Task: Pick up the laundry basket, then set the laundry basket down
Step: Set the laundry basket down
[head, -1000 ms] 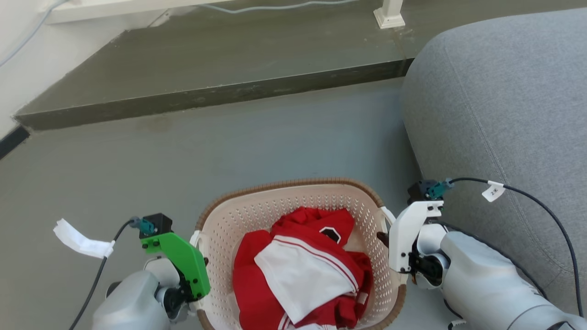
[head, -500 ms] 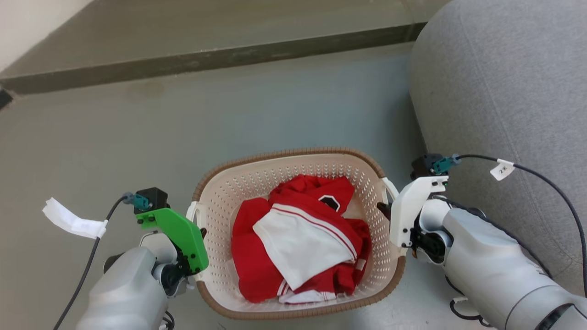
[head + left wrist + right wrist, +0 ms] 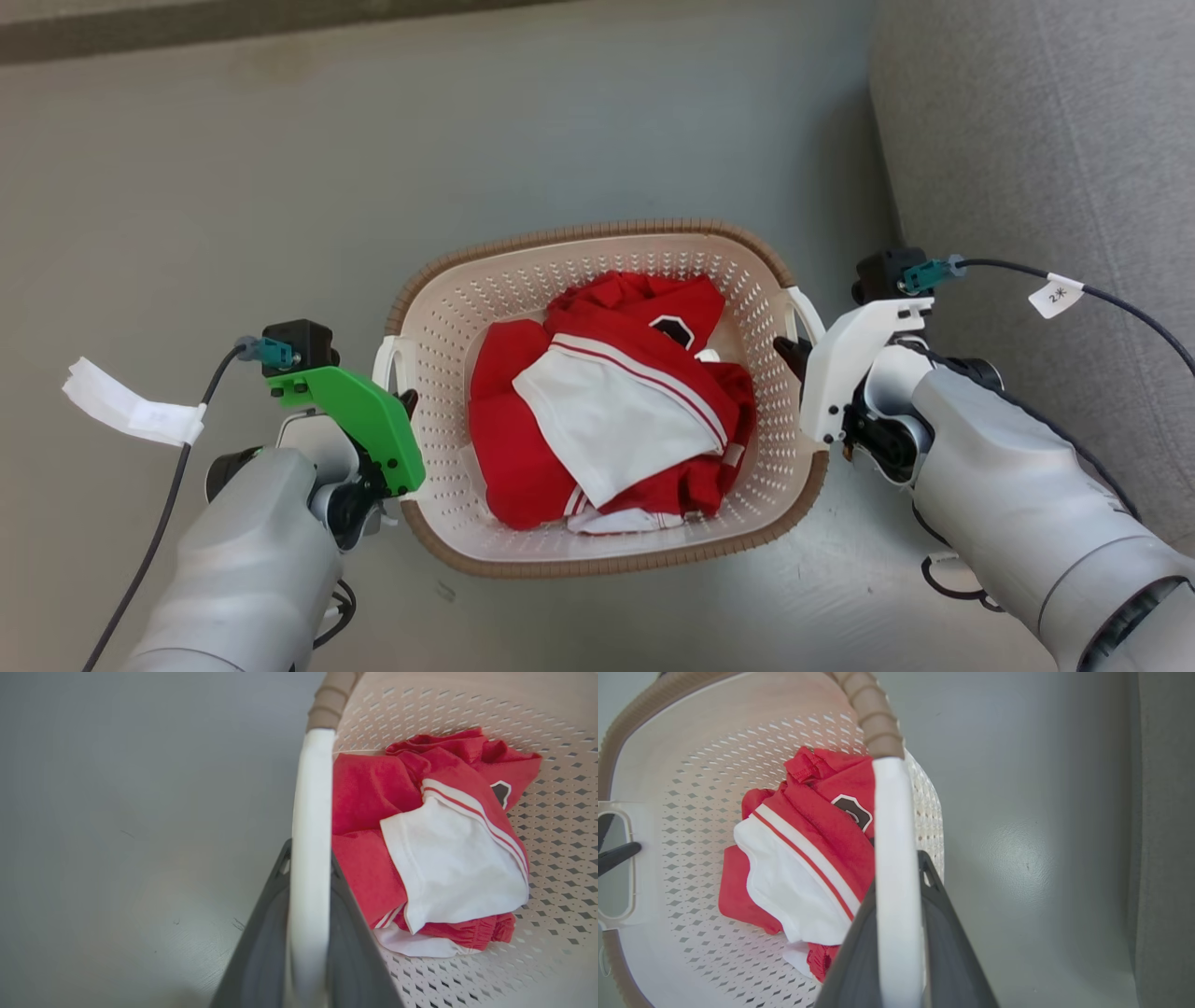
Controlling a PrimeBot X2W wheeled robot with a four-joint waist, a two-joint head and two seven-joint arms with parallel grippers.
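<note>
My left gripper [image 3: 310, 858]: clamped on left handle [image 3: 312, 788] of basket [image 3: 597, 229].
My right gripper [image 3: 899, 868]: clamped on right handle [image 3: 889, 812].
Risk: an uneven lift spills clothes [image 3: 607, 420].

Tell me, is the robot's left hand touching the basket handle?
Touching. The left wrist view shows the left gripper shut around the basket's white handle.

Grey floor [image 3: 233, 187] with grey sofa [image 3: 1046, 140]

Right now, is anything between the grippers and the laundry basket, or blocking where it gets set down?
Nothing visible. The left gripper and right gripper have their jaws shut on the laundry basket's white handles. The grey sofa stands on the robot's right, apart from the basket.
</note>
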